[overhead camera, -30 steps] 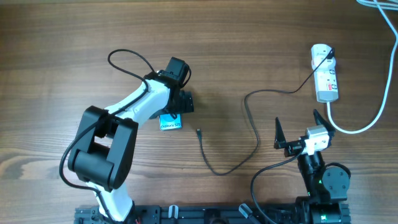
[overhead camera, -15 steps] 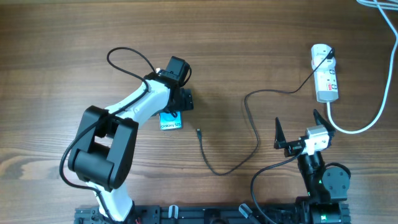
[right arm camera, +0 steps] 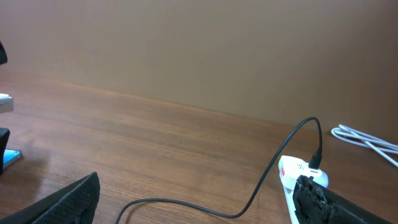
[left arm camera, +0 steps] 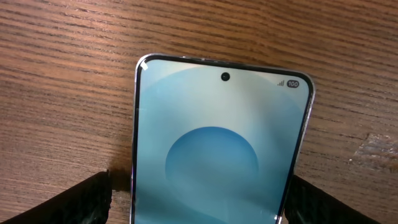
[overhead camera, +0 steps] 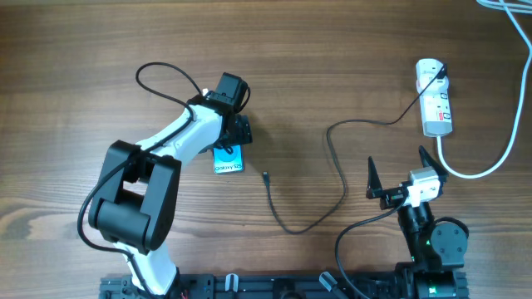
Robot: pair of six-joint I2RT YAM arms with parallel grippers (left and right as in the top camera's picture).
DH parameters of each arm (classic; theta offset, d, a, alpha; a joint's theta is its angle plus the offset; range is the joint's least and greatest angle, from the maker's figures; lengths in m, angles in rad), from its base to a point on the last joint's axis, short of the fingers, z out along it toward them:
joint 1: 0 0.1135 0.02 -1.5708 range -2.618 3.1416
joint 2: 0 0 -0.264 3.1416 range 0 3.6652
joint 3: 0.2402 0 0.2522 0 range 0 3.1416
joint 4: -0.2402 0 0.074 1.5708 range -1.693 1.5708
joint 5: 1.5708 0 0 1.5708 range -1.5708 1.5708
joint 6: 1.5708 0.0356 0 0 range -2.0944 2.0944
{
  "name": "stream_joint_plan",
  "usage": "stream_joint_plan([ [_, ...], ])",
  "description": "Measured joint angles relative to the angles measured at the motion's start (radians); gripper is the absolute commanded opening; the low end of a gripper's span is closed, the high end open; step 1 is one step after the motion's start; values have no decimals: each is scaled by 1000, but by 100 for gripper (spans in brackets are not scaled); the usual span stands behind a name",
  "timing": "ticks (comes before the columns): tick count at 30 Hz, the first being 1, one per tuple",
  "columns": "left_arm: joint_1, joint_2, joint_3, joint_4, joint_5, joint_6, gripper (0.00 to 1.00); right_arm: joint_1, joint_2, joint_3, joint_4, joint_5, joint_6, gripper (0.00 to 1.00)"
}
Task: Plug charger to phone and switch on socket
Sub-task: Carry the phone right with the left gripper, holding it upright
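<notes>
The phone (overhead camera: 228,160) lies flat on the wooden table, its turquoise screen up, its far end under my left gripper (overhead camera: 232,139). In the left wrist view the phone (left arm camera: 221,143) lies between the open fingers of the left gripper (left arm camera: 205,211), with a strip of wood showing at the left finger. The charger cable (overhead camera: 342,178) runs from the socket (overhead camera: 435,104) in a loop to its free tip (overhead camera: 265,175), which lies right of the phone and apart from it. My right gripper (overhead camera: 397,176) is open and empty, well above the table. The right wrist view shows the cable (right arm camera: 258,186) and the socket (right arm camera: 289,177).
A thick white lead (overhead camera: 490,166) curves from the socket to the table's right edge and back to the far corner; it also shows in the right wrist view (right arm camera: 367,140). The left arm's own black cable (overhead camera: 166,75) loops above the table.
My left arm has shifted slightly forward and to the left over the phone. The phone, the cable and the right arm have not moved.
</notes>
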Motion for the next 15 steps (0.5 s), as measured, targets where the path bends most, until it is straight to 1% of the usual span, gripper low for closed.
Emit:
stream_joint_plan([
  [3,0,0,0,3,2,26,91,0,0,0,0,0,0,100],
  [4,0,0,0,3,2,29,93,0,0,0,0,0,0,100],
  [5,0,0,0,4,2,33,100,0,0,0,0,0,0,100],
  [9,6,0,0,-6,4,40,100,0,0,0,0,0,0,100],
  [11,6,0,0,-6,4,40,97,0,0,0,0,0,0,100],
  [15,6,0,0,-9,11,41,85,0,0,0,0,0,0,100],
])
